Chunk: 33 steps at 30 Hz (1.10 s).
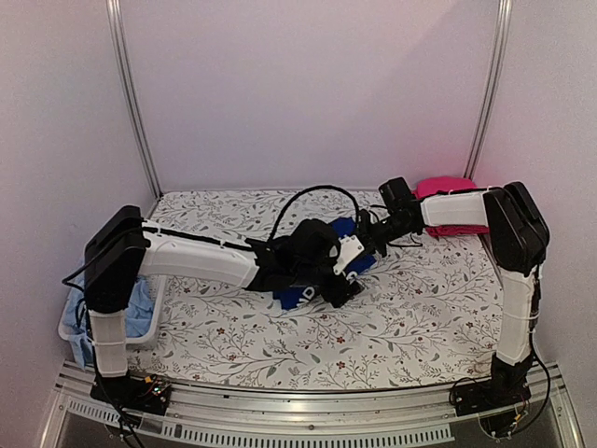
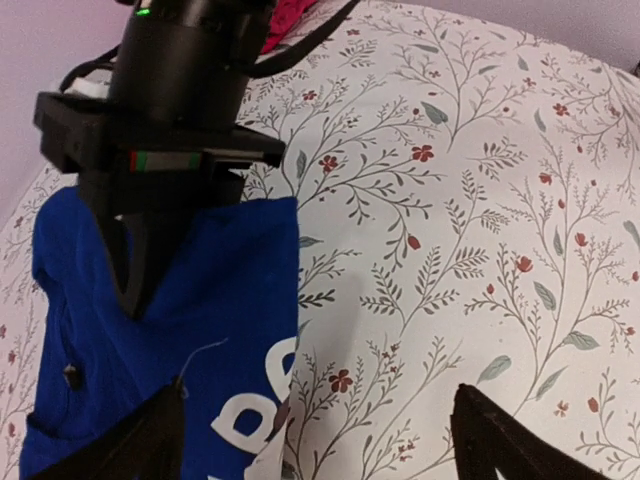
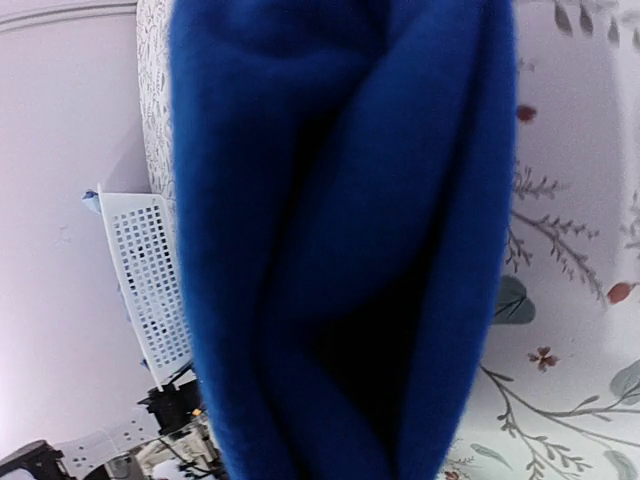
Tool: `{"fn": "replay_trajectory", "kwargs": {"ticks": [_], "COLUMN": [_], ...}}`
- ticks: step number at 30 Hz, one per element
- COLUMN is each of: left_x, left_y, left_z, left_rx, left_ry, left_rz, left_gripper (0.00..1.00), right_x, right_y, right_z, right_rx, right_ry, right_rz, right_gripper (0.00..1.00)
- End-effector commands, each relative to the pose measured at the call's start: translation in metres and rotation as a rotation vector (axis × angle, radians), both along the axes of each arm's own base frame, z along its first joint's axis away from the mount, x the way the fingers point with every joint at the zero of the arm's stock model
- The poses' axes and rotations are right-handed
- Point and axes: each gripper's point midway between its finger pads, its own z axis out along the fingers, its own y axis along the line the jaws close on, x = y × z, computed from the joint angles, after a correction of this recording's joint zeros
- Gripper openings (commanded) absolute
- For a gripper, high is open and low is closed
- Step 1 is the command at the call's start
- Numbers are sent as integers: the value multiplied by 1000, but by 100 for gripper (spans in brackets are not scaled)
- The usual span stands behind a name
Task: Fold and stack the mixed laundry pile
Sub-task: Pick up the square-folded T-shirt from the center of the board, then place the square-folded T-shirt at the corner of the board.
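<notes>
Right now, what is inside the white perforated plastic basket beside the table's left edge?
Crumpled light-blue cloth shows in the white perforated plastic basket, some of it hanging over the rim. The left arm crosses above it, so whatever lies deeper or beneath that cloth is hidden.

Left arm [image 1: 201,257], right arm [image 1: 457,213] block blue shirt [image 1: 295,294]; table cover [image 1: 392,327] free nearside.

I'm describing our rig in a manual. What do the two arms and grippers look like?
White shells with black joint housings on the left arm and right arm. A black cable loops above the wrists. The right gripper is black and tapered, with a green light on its body.
</notes>
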Motion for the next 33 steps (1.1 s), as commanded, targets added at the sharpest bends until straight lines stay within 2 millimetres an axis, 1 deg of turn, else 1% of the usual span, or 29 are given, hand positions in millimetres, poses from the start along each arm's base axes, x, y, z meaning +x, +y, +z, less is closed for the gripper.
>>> {"fn": "replay_trajectory", "kwargs": {"ticks": [1, 3, 4, 5, 7, 9, 12, 15, 17, 21, 24, 28, 33], "left_x": [25, 30, 30, 29, 29, 28, 26, 27, 28, 28, 28, 30, 33], "left_y": [41, 55, 62, 69, 77, 81, 84, 86, 87, 88, 91, 93, 95], "left_z": [40, 43, 40, 37, 33, 31, 28, 26, 23, 20, 20, 19, 19], "left_rx": [-92, -106, -93, -80, -72, -67, -60, -57, -46, -23, -21, -13, -8], "left_ry": [33, 47, 58, 69, 81, 89, 99, 104, 107, 107, 108, 111, 112], "left_rz": [160, 201, 216, 228, 244, 257, 266, 279, 282, 285, 285, 283, 284], "left_gripper": [99, 100, 100, 100, 100, 100, 100, 100, 100, 100, 100, 100, 100], "right_x": [9, 24, 33, 44, 62, 81, 103, 121, 130, 141, 150, 162, 172], "right_y": [-52, -69, -79, -87, -111, -136, -163, -183, -198, -234, -258, -285, -309], "right_z": [-24, -19, -19, -14, -12, -1, 16, 35, 44, 61, 75, 92, 108], "right_rx": [-364, -495, -565, -630, -778, -920, -1044, -1148, -1222, -1312, -1325, -1335, -1331], "right_ry": [-120, -193, -220, -274, -340, -409, -473, -533, -555, -560, -572, -589, -618], "right_rz": [115, 141, 153, 177, 179, 162, 130, 127, 126, 67, 19, -36, -92], "right_gripper": [0, 0, 0, 0, 0, 0, 0, 0, 0, 0, 0, 0, 0]}}
